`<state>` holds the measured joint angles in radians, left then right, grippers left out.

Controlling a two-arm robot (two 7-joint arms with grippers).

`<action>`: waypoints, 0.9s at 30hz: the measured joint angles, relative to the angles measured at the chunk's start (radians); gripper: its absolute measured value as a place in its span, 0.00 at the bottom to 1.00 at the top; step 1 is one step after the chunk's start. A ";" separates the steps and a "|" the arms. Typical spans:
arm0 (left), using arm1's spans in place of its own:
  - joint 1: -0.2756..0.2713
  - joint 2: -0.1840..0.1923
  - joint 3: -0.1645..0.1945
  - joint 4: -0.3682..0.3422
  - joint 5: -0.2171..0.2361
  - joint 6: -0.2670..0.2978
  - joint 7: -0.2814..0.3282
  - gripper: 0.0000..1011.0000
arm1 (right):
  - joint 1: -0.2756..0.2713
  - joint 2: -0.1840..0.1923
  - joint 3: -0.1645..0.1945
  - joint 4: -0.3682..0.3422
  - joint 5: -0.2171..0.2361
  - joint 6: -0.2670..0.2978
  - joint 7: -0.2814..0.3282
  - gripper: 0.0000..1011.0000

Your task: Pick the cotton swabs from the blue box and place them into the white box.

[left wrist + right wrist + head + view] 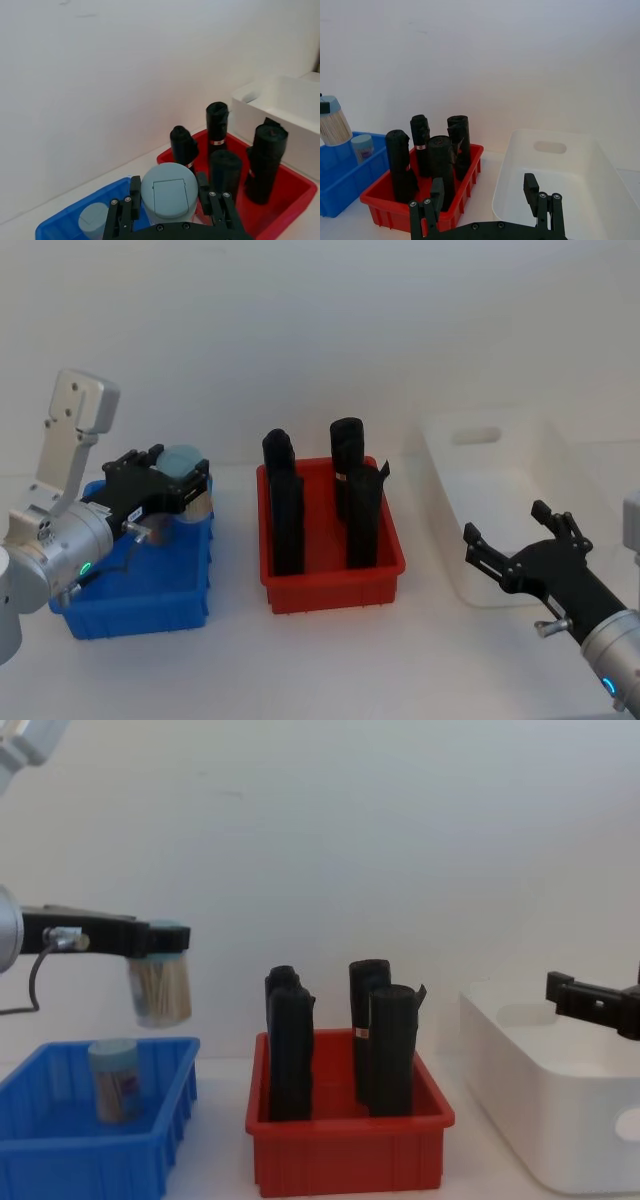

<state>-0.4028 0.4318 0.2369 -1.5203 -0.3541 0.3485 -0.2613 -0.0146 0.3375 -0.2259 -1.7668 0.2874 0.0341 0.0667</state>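
Plastic bins, matt rolls
Glossy white box point(545, 1095); smooth plastic blue box point(90, 1165) and red bin point(345, 1160); cotton swabs point(160, 992) in clear plastic; matt black rolls point(392, 1050).

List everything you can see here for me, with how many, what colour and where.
cotton swab tubs: two, clear with pale blue lids; one held above the blue box, the other standing inside it
blue box: one, bright blue, left
red bin: one, red, middle
black rolls: four, black, upright in the red bin
white box: one, white, right
table: one, white, under everything
left pincer: black, shut on the raised tub
right pincer: black, open, by the white box's near end
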 joint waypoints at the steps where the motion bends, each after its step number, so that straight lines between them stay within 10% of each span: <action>1: 0.000 0.001 0.000 -0.004 0.000 0.003 -0.006 0.66 | 0.000 0.000 0.000 0.000 0.000 0.000 0.000 0.99; 27: -0.062 0.006 0.035 -0.091 0.024 0.097 -0.331 0.66 | 0.000 0.000 0.000 0.000 0.000 0.000 0.000 0.99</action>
<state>-0.4646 0.4381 0.2718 -1.6111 -0.3298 0.4452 -0.5922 -0.0147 0.3374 -0.2259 -1.7668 0.2874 0.0340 0.0668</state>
